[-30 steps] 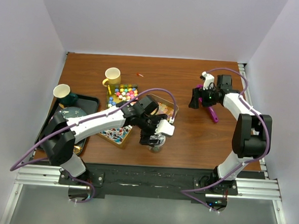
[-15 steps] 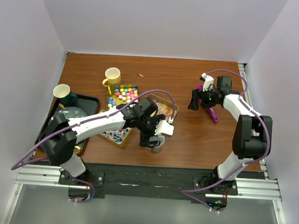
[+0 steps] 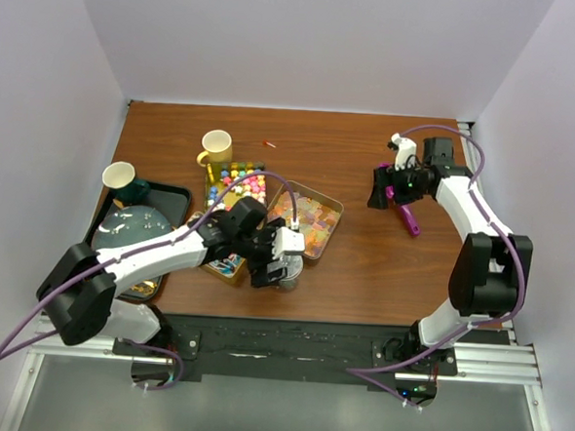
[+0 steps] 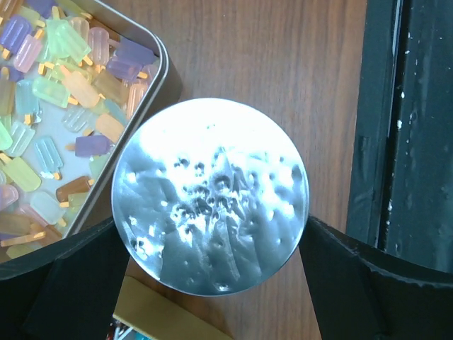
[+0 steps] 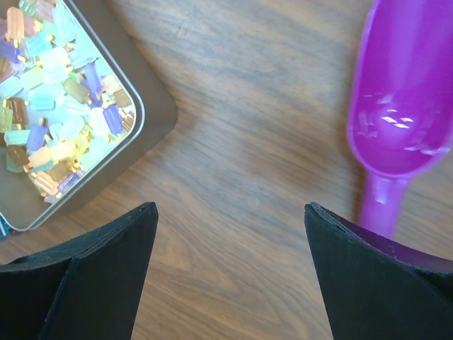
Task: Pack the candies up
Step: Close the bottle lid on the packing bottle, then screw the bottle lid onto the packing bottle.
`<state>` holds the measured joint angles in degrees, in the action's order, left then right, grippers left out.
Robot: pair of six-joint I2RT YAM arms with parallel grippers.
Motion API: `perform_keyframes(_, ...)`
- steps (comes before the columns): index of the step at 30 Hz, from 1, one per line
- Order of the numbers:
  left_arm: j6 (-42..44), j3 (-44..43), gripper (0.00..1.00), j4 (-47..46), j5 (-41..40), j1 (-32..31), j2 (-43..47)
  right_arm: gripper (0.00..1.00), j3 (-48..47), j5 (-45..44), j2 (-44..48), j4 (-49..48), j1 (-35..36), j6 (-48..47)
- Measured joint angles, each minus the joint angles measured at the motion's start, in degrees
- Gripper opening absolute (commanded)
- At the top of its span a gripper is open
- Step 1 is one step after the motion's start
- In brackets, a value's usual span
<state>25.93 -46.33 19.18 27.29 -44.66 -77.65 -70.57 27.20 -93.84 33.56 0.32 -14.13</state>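
Beside rounded metal tin (image 4: 168, 74), dimpled silvery disc (image 4: 212, 195), translucent candies (image 4: 44, 152)

round tin (image 4: 210, 195): just before tray (image 4: 167, 67) of candies (image 4: 49, 106), perhaps touching | scoop (image 3: 407, 220): well right

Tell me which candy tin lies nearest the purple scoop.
The tin of pale translucent pieces; the ball tin and wrapped-sweet tin lie farther from the scoop.
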Motion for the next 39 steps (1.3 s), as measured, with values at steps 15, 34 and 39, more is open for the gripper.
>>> perform_keyframes(15, -12.09, 16.41, 1.00, -18.78, -5.38, 0.00, 14.97, 0.91, -18.12, -5.88, 3.15, 20.90, 0.00, -11.02)
perform_keyframes(34, -27.23, 26.51, 1.00, -39.21, -16.55, -4.33, 7.89, 0.90, -25.49, -4.00, 6.29, 32.94, 0.04, -14.51)
perform_keyframes(39, -26.34, 31.61, 1.00, -49.96, -17.07, -5.33, 5.90, 0.89, -24.83, -1.70, 7.76, 32.81, 0.07, -14.25)
